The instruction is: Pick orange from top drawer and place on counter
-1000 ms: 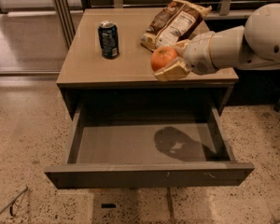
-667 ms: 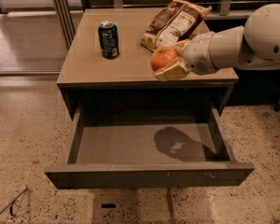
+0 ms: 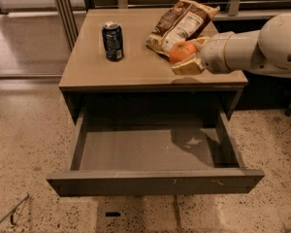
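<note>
The robot's cream two-finger gripper [image 3: 185, 57] hangs over the right front part of the flat tan counter [image 3: 116, 74]. It is squeezing the small round shiny orange [image 3: 182, 51]. A second ago the fruit was nearer the front edge. Now it is further in, by the brown snack bag [image 3: 182, 21]. I think it floats just above the top. The wide grey-brown top drawer [image 3: 136, 152] stands open. Only lowering it and letting go look left.
</note>
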You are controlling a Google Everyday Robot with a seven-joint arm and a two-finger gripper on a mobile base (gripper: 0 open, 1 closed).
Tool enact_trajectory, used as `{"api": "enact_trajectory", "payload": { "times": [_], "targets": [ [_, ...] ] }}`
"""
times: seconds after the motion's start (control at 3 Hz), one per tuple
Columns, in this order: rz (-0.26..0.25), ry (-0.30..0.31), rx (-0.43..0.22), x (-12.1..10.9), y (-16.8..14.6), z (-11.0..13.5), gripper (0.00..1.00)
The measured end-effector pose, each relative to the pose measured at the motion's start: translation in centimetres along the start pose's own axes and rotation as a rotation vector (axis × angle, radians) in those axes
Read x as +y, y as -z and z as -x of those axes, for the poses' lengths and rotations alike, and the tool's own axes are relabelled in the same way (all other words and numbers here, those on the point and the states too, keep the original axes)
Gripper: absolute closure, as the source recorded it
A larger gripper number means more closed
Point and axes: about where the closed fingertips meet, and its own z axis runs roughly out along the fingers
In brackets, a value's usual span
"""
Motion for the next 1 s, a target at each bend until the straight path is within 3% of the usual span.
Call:
{"api": "enact_trajectory", "payload": {
  "times": [0.33,0.67,1.0],
  "targets": [
    [-0.106,-0.027,-0.011,-3.6,0.2,-1.1,1.0],
    [-0.171,-0.071,-0.037,-6.5,0.2,-2.1,1.0],
    [-0.186,-0.149,-0.055,-8.4,0.0,-3.2,1.0]
  ]
}}
